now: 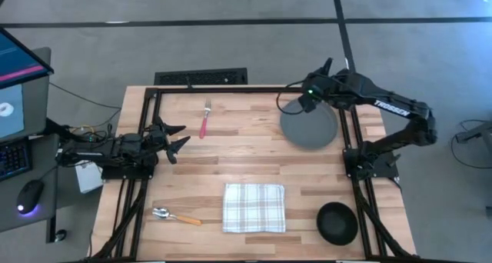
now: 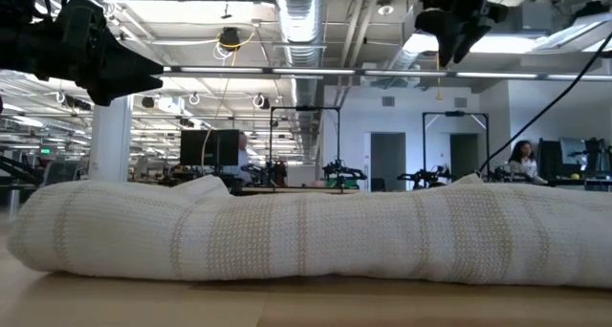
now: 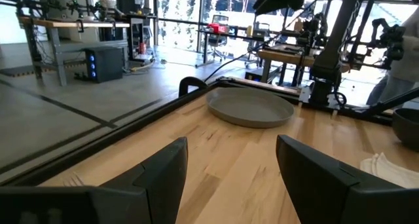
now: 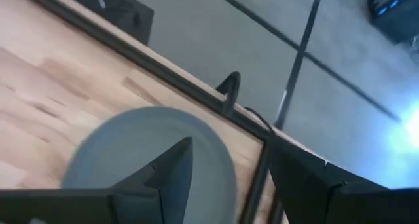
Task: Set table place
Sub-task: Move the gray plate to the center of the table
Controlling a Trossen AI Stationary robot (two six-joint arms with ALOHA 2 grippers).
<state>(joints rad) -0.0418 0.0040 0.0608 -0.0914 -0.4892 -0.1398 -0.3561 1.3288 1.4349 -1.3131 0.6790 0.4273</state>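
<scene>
The right gripper [image 1: 295, 99] hangs spread above the round grey plate [image 1: 309, 125] at the table's [image 1: 254, 159] one o'clock, seemingly clear of it; the left gripper [image 1: 180, 137] waits open at nine.

Left tool [image 1: 178, 137] waits with fingers spread; right tool [image 1: 290, 96] hovers, fingers parted.

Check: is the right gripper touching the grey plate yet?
Apart. In the right wrist view the open right gripper hangs above the plate, with nothing between its fingers.
</scene>
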